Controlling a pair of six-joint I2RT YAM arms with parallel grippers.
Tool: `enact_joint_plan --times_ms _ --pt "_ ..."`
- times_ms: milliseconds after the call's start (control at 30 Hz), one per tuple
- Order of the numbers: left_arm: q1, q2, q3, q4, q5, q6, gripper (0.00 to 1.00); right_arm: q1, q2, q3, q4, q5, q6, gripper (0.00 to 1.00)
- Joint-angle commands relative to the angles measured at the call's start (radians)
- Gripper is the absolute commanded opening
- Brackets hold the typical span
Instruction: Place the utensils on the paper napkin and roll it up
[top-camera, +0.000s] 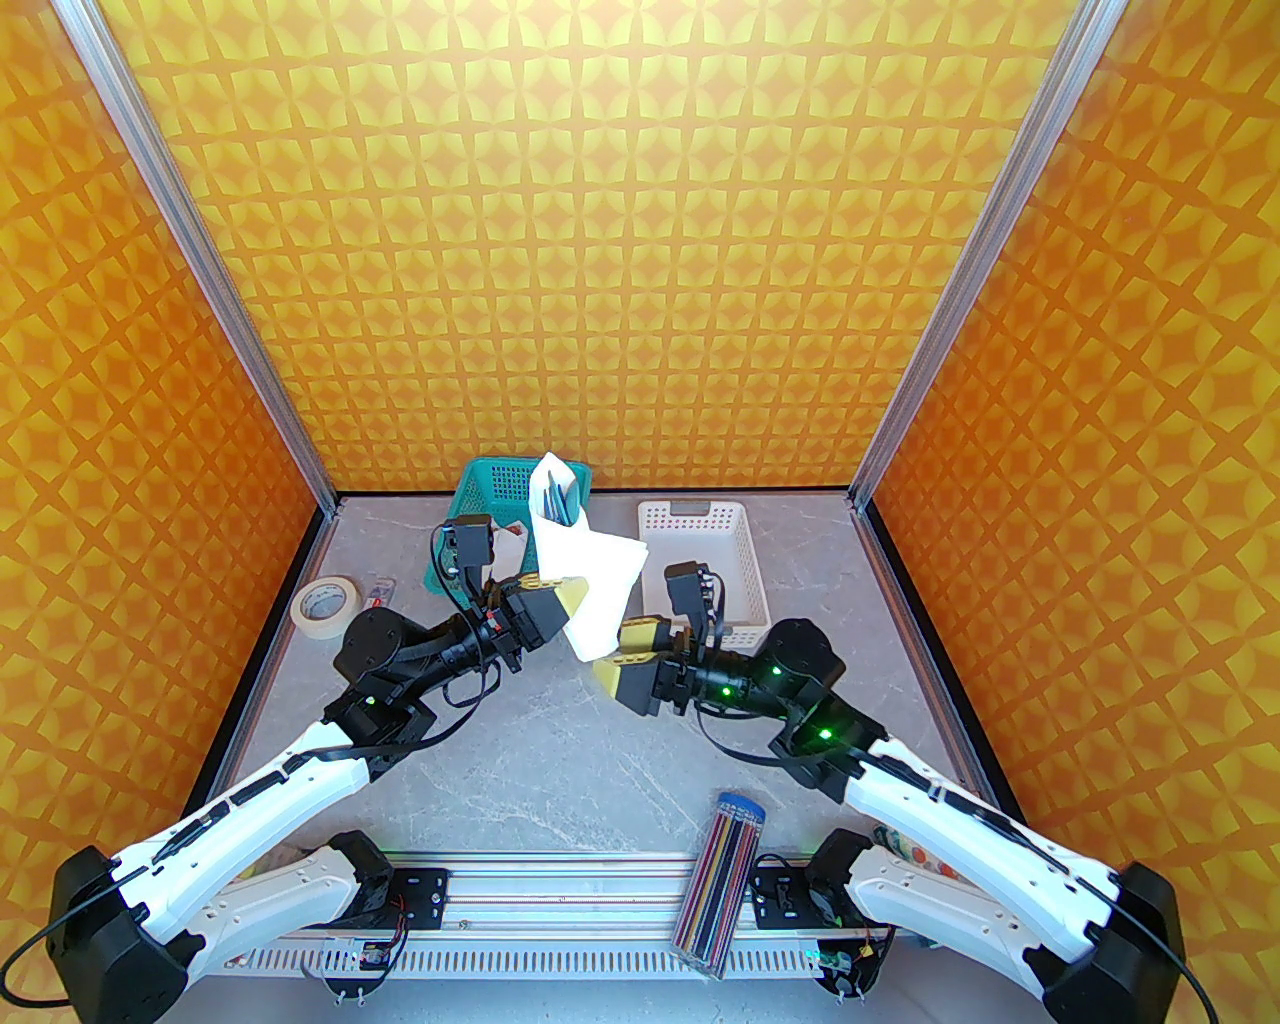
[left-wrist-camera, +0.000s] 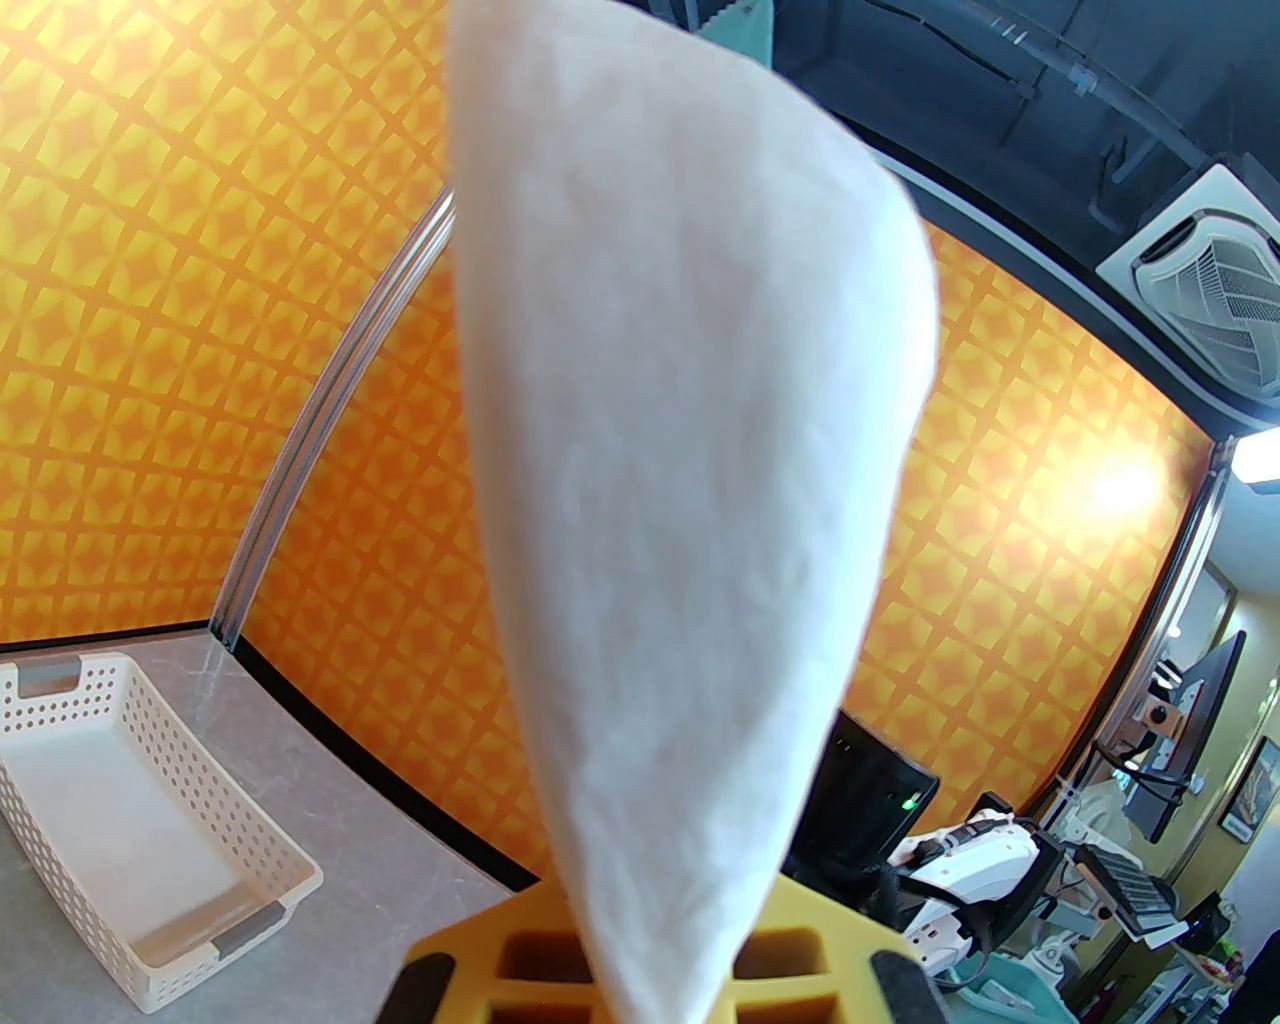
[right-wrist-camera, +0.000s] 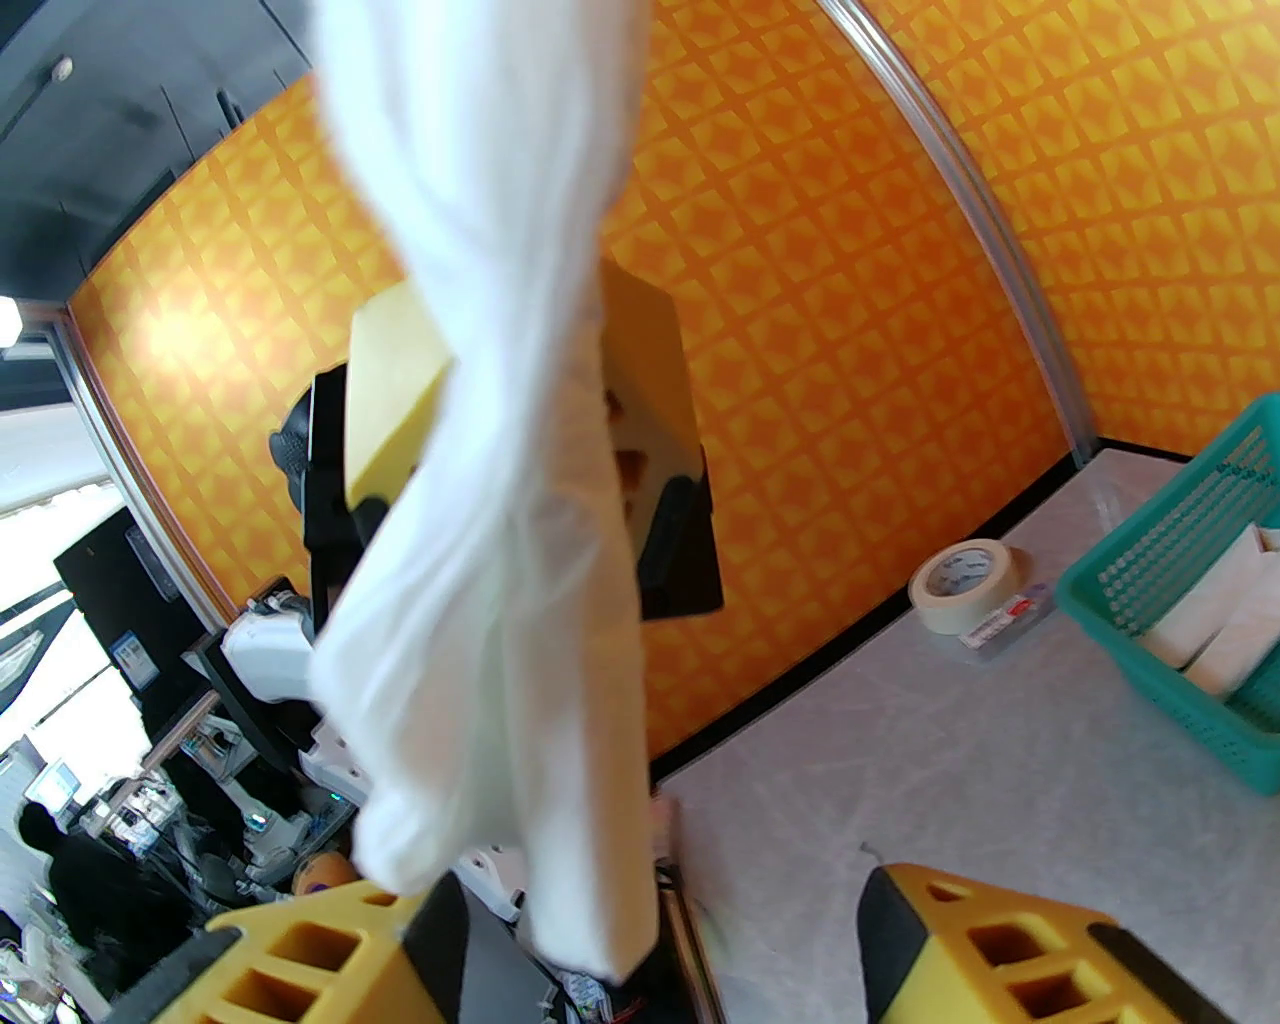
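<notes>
Paper napkin (left-wrist-camera: 680, 500) hangs aloft — teal basket (right-wrist-camera: 1130, 590) holds white rolls (right-wrist-camera: 1200, 630)

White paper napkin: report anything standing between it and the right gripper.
Nothing visible does. The thin white paper napkin, pinched by the left gripper, has its end reaching between the open fingers of the right gripper.

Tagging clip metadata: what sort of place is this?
Probably a lab test cell: tabletop boxed in by orange patterned panels on aluminium posts, two arms bolted to a rail, and a ceiling air-conditioner beyond the walls.
</notes>
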Motion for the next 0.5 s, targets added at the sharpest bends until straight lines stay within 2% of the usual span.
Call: enact_joint_plan --times_ms 0,200,333,467 --pt "-0.005 0.004 0.031 0.036 0.02 -0.013 0.0 0.007 0.006 0.001 0.119 -0.038 0.033 0.74" --pt "-0.005 0.005 0.031 0.036 0.02 -0.011 0.0 0.006 -0.037 0.0 0.052 -0.052 -0.021 0.78" --pt "-0.005 0.004 0.031 0.033 0.02 -0.011 0.0 0.007 -0.091 -0.017 0.018 -0.003 -0.037 0.91" --pt "-0.005 0.005 0.028 0.04 0.021 -0.014 0.0 0.007 -0.031 0.056 -0.015 -0.002 -0.011 0.94"
